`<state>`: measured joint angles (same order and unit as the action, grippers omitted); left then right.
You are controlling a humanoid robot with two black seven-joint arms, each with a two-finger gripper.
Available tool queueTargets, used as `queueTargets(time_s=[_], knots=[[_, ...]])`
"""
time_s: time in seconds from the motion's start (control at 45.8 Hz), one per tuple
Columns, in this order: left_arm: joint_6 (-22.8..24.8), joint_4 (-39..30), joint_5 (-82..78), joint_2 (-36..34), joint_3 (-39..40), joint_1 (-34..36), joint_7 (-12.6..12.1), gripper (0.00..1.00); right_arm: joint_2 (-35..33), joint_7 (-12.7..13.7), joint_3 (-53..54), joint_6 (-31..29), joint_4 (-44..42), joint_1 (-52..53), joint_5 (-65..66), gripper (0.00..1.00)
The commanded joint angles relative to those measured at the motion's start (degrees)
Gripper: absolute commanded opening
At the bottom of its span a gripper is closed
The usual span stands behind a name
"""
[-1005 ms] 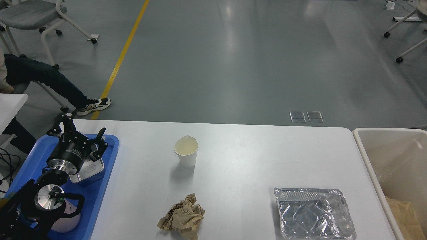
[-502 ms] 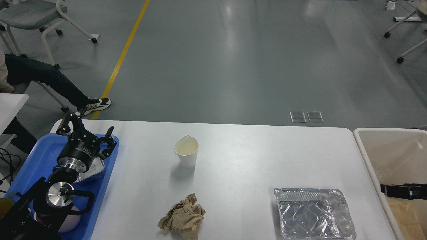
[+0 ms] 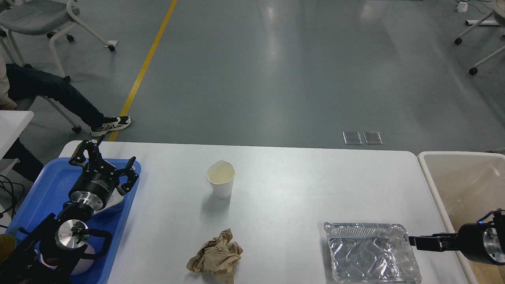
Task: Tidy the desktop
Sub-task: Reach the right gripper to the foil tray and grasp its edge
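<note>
If the right gripper, its gap unreadable, is driven in, the foil tray could be crumpled on the worktop.

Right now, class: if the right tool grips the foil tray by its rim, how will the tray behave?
The foil tray looks thin and crinkled, so it probably bends or dents. It appears empty, so likely light. The right tool sits at its edge.
</note>
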<state>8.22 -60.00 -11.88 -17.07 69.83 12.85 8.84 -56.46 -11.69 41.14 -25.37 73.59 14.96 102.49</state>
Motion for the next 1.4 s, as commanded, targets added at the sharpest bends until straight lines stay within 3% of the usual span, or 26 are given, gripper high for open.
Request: queueTargets(time_s=[0.0, 0.634, 0.765, 0.896, 1.005, 1.376], knots=[[0.0, 0.1, 0.0, 0.1, 0.0, -0.1, -0.2, 0.97, 1.5, 0.0, -0.9, 0.0, -1.8, 0.1, -0.6, 1.0], [-0.1, 0.1, 0.0, 0.3, -0.1, -0.5, -0.3, 0.97, 10.5, -0.1, -4.8, -0.3, -7.8, 0.5, -0.1, 0.99], [0.0, 0.1, 0.0, 0.3, -0.1, -0.5, -0.3, 0.97, 12.1, -0.1, -5.1, -0.1, -10.0, 1.6, 0.3, 0.7], [0.0, 0.1, 0.0, 0.3, -0.1, -0.5, -0.3, 0.97, 13.4, -0.1, -7.0, -0.2, -12.6, 2.4, 0.8, 0.25], [0.1, 0.1, 0.0, 0.3, -0.1, -0.7, -0.3, 0.97, 13.4, -0.1, -10.2, -0.1, -14.5, 4.7, 0.5, 0.01], [0.1, 0.1, -0.1, 0.3, -0.1, -0.7, -0.3, 0.97, 13.4, -1.9, -11.1, -0.3, -14.0, 6.4, -1.2, 0.0]])
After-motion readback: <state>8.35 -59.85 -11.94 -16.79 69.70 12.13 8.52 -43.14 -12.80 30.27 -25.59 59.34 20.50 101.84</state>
